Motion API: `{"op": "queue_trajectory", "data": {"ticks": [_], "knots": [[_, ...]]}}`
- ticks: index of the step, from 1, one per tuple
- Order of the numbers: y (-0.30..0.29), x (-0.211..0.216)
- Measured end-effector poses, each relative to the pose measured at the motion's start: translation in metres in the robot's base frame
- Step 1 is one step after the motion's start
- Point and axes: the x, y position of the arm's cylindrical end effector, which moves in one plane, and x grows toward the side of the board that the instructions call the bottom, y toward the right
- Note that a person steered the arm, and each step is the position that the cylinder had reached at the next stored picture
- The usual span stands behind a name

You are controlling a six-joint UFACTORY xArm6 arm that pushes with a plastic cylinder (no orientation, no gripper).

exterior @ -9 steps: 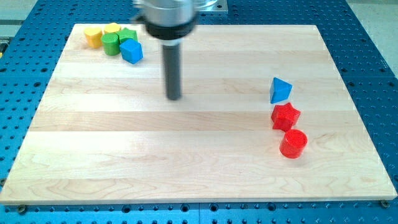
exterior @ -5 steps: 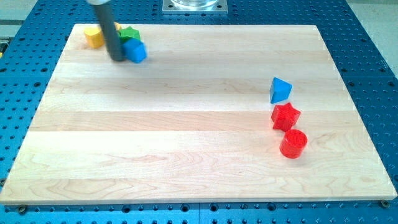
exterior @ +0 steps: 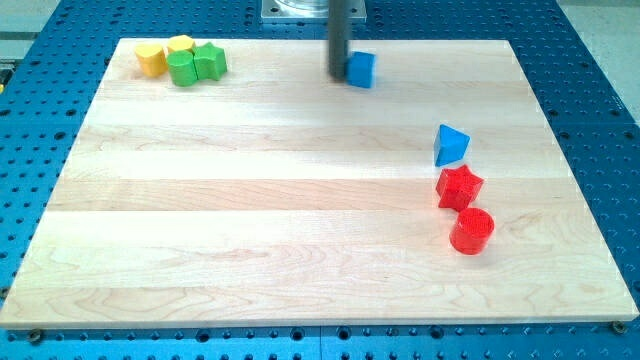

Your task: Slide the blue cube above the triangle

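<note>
The blue cube point(exterior: 361, 69) sits near the view's top, right of the board's middle. My tip point(exterior: 338, 75) touches the cube's left side; the dark rod rises straight up out of the view. The blue triangle point(exterior: 450, 145) lies at the view's right, below and to the right of the cube.
A red star point(exterior: 459, 187) and a red cylinder point(exterior: 472, 230) lie just below the triangle. At the view's top left, two yellow blocks point(exterior: 151, 59) and two green blocks point(exterior: 195, 64) sit clustered. The wooden board point(exterior: 300, 250) is ringed by a blue perforated table.
My tip swung to the top left beside the blue cube, then pushed it right along the view's top. The cube left the cluster. The other blocks stayed put.
</note>
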Motion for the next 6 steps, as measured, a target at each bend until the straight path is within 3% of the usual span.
{"op": "queue_trajectory", "data": {"ticks": [1, 4, 6], "knots": [[0.07, 0.028], [0.132, -0.019], [0.137, 0.019]]}}
